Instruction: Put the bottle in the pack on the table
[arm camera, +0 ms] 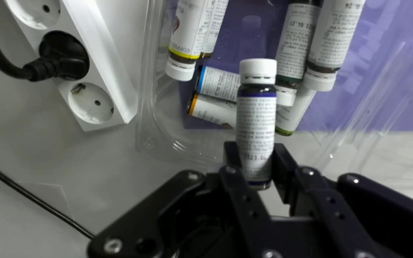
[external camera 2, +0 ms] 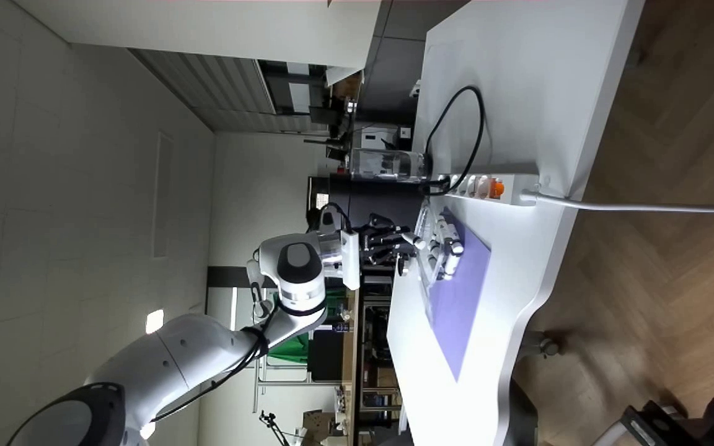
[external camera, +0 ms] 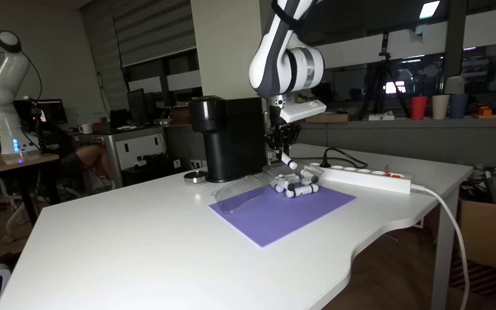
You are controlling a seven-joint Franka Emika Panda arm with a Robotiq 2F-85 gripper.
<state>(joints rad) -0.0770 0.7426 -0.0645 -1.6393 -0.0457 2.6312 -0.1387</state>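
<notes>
Indigo-banded bottle (arm camera: 256, 125): hung just above the clear plastic pack (arm camera: 156, 111), tilted, its white cap (arm camera: 257, 68) lower; whether it touched the bottles inside could not be told
Jaws: held that bottle pinched at its base end, one on either side, the cap and upper label (arm camera: 256, 118) left free
Clear plastic pack: lay unfolded on the white desk (external camera: 144, 241), partly over the purple mat (external camera: 274, 221)
Blue-banded bottle (arm camera: 221, 83), orange-banded bottle (arm camera: 213, 108): lay on their sides in the pack, beneath the held one
White power strip (external camera: 364, 178): sat just beside the pack
Bottle barrel: judged light, stiff and probably glass, hence breakable, with a smooth skin liable to swivel in so low a pinch
Label: its middle looked the surest hold, though the base end suited a gentle, cap-first lowering into the pack
</notes>
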